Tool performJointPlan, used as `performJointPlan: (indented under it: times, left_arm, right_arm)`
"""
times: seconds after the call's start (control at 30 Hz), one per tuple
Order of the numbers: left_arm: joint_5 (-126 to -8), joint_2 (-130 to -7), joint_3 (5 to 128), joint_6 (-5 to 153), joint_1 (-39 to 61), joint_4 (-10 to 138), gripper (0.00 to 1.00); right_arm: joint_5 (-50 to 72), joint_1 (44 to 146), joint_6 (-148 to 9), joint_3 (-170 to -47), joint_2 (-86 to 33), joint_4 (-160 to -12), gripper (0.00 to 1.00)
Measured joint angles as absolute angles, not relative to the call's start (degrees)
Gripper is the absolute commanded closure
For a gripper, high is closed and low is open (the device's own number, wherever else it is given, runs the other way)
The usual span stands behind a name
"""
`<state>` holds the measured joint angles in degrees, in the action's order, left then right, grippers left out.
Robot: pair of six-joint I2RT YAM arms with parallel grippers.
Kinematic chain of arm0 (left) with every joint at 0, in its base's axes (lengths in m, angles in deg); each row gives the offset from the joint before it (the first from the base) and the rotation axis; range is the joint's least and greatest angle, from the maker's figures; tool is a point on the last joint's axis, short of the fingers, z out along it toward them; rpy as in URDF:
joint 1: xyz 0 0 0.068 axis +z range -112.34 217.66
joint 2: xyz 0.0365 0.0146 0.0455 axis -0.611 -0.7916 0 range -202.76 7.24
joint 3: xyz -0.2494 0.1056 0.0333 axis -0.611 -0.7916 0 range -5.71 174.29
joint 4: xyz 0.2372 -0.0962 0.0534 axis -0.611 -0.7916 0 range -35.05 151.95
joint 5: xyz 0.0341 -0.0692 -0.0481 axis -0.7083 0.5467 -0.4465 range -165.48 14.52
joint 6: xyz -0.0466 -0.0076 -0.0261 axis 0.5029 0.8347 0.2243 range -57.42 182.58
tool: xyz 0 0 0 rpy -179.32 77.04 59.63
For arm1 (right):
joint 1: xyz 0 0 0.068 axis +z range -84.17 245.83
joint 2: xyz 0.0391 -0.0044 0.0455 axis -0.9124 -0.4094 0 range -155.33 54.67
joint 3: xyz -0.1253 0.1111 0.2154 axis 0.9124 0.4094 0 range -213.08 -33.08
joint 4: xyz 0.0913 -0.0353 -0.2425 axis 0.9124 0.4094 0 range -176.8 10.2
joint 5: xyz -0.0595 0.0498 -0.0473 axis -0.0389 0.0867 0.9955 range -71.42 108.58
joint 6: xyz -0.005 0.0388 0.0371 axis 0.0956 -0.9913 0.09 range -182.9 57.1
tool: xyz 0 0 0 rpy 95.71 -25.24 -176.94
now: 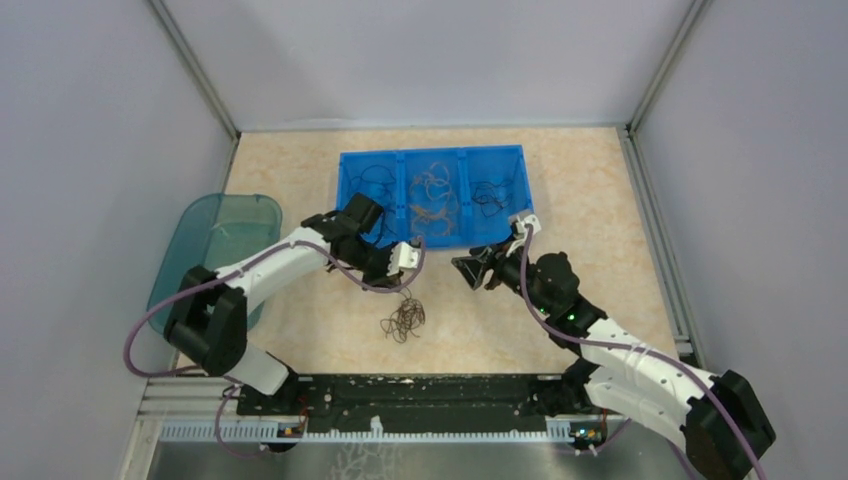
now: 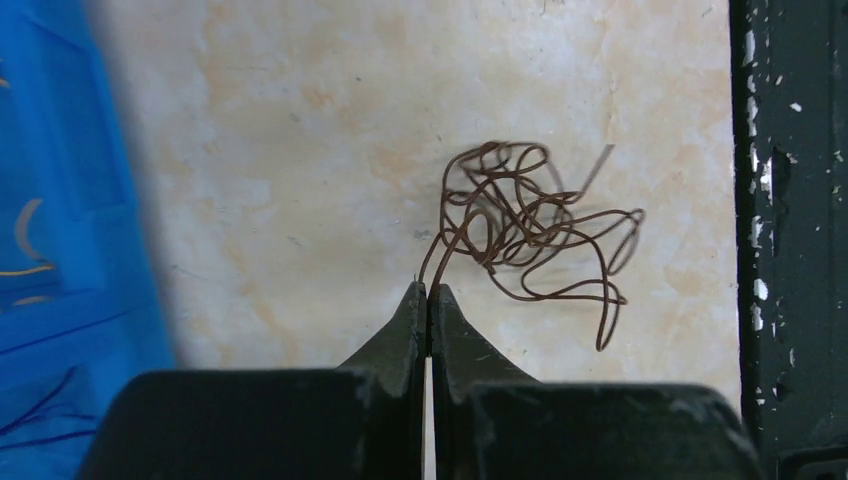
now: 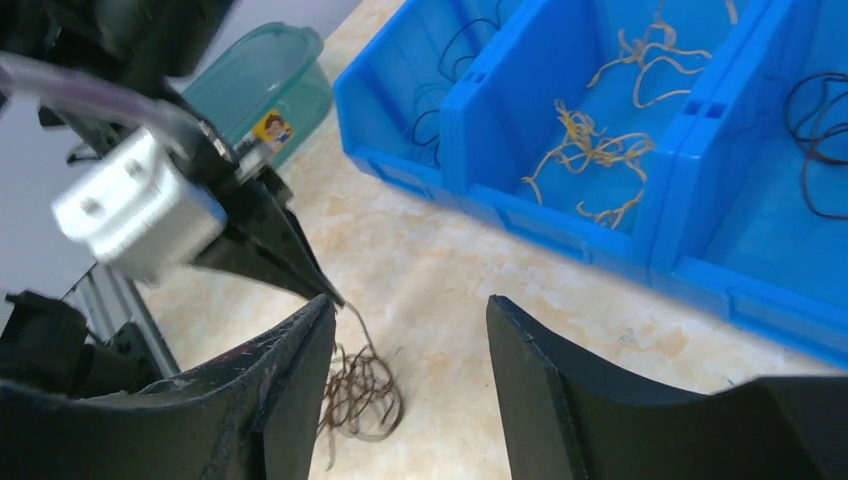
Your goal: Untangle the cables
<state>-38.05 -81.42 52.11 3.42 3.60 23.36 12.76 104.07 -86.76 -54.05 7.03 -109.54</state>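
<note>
A fist-sized tangle of brown cables [image 1: 403,317] lies at the table's near middle; it also shows in the left wrist view [image 2: 520,215] and the right wrist view [image 3: 360,395]. My left gripper [image 1: 410,262] [image 2: 429,290] is shut on one strand that runs from its tips down to the tangle. I cannot tell whether the tangle rests on the table or hangs just above it. My right gripper [image 1: 468,268] [image 3: 410,310] is open and empty, to the right of the left gripper's tips and facing them. Yellow-orange wires [image 3: 590,150] and dark wires [image 3: 820,110] lie in the blue bin.
A blue three-compartment bin [image 1: 435,155] stands behind both grippers, its front wall [image 3: 560,225] close to them. A teal plastic container [image 1: 215,240] stands at the left. A black rail [image 1: 420,390] [image 2: 790,200] runs along the near edge. Grey walls enclose the table.
</note>
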Motion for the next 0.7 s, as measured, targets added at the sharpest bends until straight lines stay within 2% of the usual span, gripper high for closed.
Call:
performJointPlan:
  times: [0.23,0.37,0.57,0.7]
  left_arm:
    - [-35.87,-71.30,56.53,9.10,2.99,20.08,1.00]
    - [-33.77,-68.68,58.43,14.02,2.77,19.43,1.00]
    - [-32.52,-67.50,59.87,18.00,2.27,16.54,1.00]
    - [-31.30,-67.45,63.41,19.53,2.05,13.90,1.00]
  right_arm:
    - [3.73,105.54,-88.47,-50.70,0.89,-124.04,0.28]
    - [0.06,109.51,-86.59,-51.40,-4.24,-129.46,0.25]
    - [-1.67,116.64,-81.34,-57.37,-13.42,-131.90,0.28]
    - [-0.90,118.87,-79.46,-61.06,-19.52,-134.83,0.36]
